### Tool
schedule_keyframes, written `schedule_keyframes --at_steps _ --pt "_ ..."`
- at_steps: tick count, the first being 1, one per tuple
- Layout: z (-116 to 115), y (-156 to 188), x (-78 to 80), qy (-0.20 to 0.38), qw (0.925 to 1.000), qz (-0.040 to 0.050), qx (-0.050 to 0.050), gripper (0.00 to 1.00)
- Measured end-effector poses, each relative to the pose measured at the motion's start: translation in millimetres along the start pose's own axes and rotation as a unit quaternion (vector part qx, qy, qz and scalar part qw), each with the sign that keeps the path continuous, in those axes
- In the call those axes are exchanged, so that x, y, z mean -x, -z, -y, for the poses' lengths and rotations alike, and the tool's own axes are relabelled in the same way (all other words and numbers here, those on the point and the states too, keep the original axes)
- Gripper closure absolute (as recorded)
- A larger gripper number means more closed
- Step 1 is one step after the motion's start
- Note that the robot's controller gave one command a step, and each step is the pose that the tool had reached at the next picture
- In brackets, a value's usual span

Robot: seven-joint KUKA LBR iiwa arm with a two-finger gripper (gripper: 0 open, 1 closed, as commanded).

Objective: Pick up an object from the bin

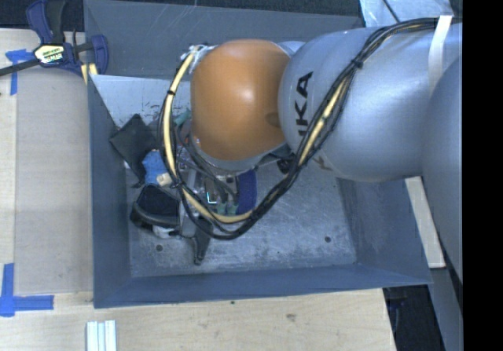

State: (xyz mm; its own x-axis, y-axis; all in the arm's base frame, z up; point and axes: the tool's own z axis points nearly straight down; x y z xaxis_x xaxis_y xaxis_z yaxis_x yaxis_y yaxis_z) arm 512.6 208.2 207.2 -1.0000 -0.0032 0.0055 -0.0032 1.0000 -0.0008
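Silver KUKA arm [377,106] and its orange wrist cover [236,98] are seen reaching from the right into a grey metal bin [314,263]. Yellow and black cables [169,118] are looped round the cover. Below it, the gripper [196,246] is lowered to the bin floor near the front-left corner, just beside a black rounded object [156,204] marked with a white patch. Whether the jaws are parted or closed cannot be told, as they are largely hidden by the wrist. A blue item [153,162] and a crumpled black piece [134,137] are heaped behind the rounded object along the left wall. Another blue object [247,188] is partly covered by the wrist.
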Motion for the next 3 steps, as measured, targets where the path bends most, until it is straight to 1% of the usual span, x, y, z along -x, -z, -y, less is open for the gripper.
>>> schedule_keyframes --at_steps 1,2,3 --pt "18 -137 22.5 -0.084 0.9964 -0.0110 -0.001 0.00" --pt "17 -133 26.0 -0.085 0.9964 -0.0042 0.002 1.00" --pt "40 -3 12.8 -0.103 0.9947 0.0036 0.000 1.00"
